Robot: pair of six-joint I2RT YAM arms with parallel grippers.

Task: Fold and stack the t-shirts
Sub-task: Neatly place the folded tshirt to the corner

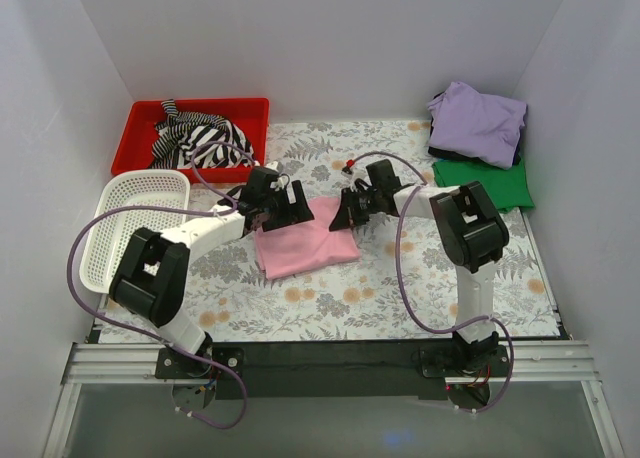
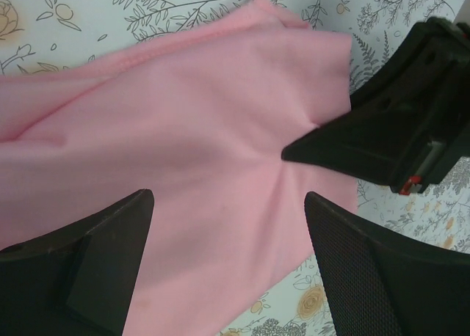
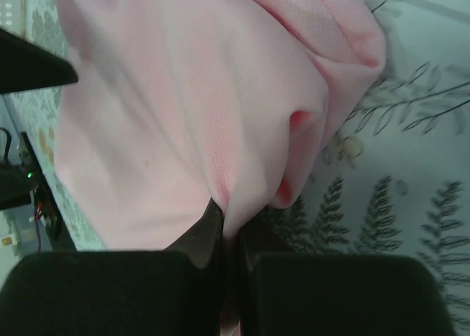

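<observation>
A light pink t-shirt (image 1: 305,243) lies partly folded on the floral table, mid-scene. My right gripper (image 1: 347,214) is at the middle of its right side, and in the right wrist view the gripper (image 3: 231,226) is shut on a pinched fold of the pink cloth (image 3: 183,94). My left gripper (image 1: 288,211) hovers over the shirt's far left edge. In the left wrist view it (image 2: 229,200) stands open above the pink fabric (image 2: 183,130) with nothing between its fingers. A lavender t-shirt (image 1: 478,123) sits on a green one (image 1: 490,185) at the back right.
A red bin (image 1: 140,138) holding a black-and-white striped garment (image 1: 200,138) stands at the back left. A white mesh basket (image 1: 105,238) lies at the left edge. White walls close in on three sides.
</observation>
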